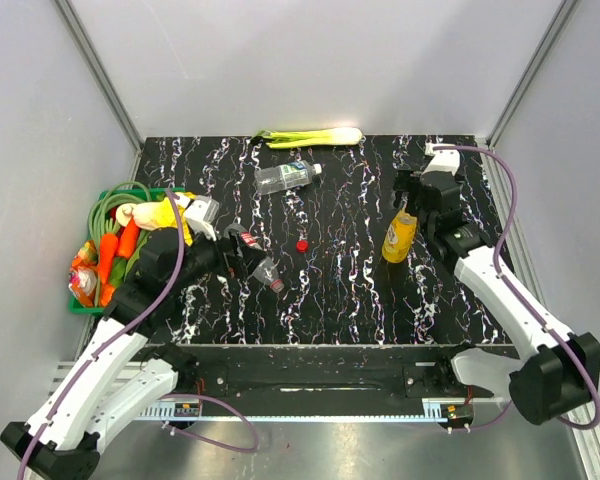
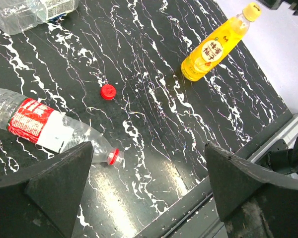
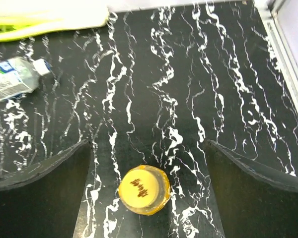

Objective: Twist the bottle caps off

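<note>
The left gripper (image 2: 149, 193), jaws spread and empty, hangs by the lying red-labelled bottle (image 2: 42, 126), which is open with its red cap (image 2: 108, 91) loose beside it. The right gripper (image 3: 148, 171), jaws spread too, hovers over the yellow cap (image 3: 144, 190) of the upright juice bottle (image 1: 400, 235). It would do best to drop centred, pinch only that cap and twist while the bottle is steadied. The black marbled surface (image 1: 350, 290) also bears a vegetable basket (image 1: 76, 305), a capped blue-labelled bottle (image 1: 285, 177) and a leek (image 1: 310, 136), between grey walls (image 1: 310, 60).
</note>
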`<action>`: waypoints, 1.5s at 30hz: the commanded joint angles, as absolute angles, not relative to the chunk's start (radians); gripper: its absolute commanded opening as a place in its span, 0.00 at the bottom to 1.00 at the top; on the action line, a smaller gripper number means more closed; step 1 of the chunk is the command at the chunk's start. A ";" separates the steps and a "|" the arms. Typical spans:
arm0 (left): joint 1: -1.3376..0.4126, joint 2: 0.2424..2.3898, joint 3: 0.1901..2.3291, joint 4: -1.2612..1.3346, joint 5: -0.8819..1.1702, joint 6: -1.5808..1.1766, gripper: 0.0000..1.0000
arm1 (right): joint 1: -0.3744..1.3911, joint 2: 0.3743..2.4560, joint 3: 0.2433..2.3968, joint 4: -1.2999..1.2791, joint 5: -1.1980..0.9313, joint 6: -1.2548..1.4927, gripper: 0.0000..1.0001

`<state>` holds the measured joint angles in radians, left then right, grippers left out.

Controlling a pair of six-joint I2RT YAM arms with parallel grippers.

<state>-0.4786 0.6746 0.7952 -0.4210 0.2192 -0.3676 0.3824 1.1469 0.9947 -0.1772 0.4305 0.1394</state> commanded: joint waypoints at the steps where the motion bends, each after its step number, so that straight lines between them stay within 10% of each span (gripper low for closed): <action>1: -0.476 0.675 0.787 -0.359 0.252 -0.377 0.99 | 0.350 1.207 0.988 -0.183 0.391 0.198 1.00; 16: -0.476 0.709 0.784 -0.345 0.270 -0.368 0.99 | 0.345 1.327 0.936 -0.150 0.367 0.235 0.88; 29: -0.476 0.712 0.775 -0.321 0.301 -0.360 0.99 | 0.345 1.325 0.926 -0.132 0.308 0.219 0.41; 45: -0.476 0.733 0.813 -0.318 0.344 -0.333 0.99 | 0.345 1.312 1.153 -0.255 -0.078 0.233 0.38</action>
<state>-0.4786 0.7307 0.7750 -0.3653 0.3027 -0.3599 0.3492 1.3323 1.0500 -0.2352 0.1207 0.2230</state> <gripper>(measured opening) 0.988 0.557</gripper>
